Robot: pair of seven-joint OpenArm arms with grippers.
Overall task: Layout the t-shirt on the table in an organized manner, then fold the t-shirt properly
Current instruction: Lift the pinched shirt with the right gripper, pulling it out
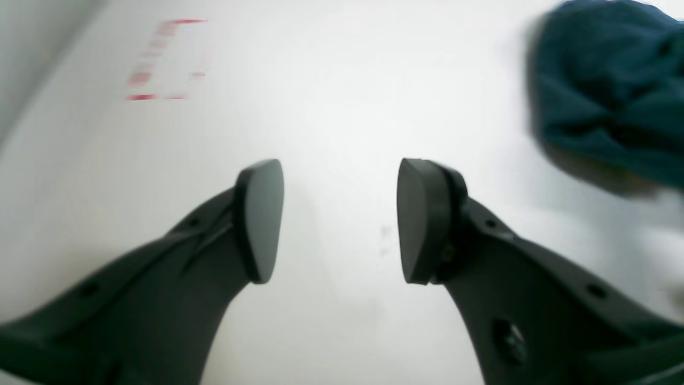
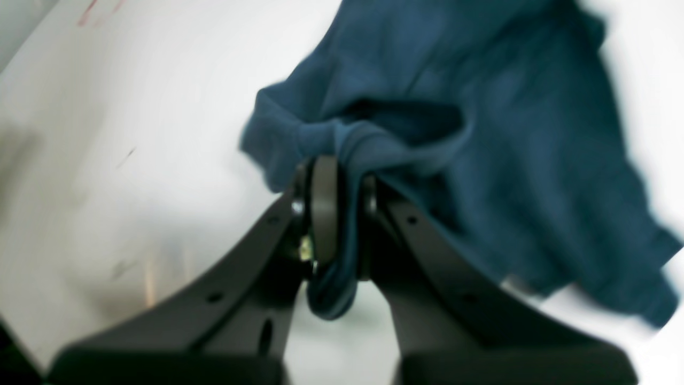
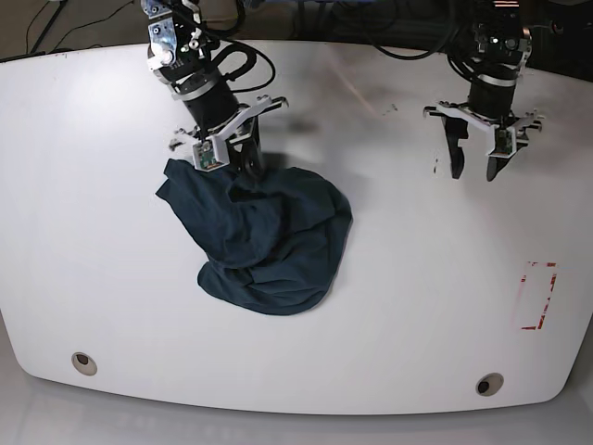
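Observation:
The dark teal t-shirt (image 3: 269,236) lies crumpled in a heap on the white table (image 3: 417,278), left of centre in the base view. My right gripper (image 3: 248,167) is at the heap's top edge, shut on a bunched fold of the t-shirt (image 2: 342,160), which shows pinched between its fingers (image 2: 323,208) in the right wrist view. My left gripper (image 3: 473,173) hangs open above bare table at the upper right, well apart from the cloth. The left wrist view shows its pads (image 1: 262,219) wide apart with nothing between them, and the t-shirt (image 1: 609,85) off at the top right.
A red tape rectangle (image 3: 537,297) marks the table near its right edge, also the red tape (image 1: 163,59) in the left wrist view. Two round grommet holes (image 3: 83,362) (image 3: 488,384) sit near the front edge. Cables run along the back edge.

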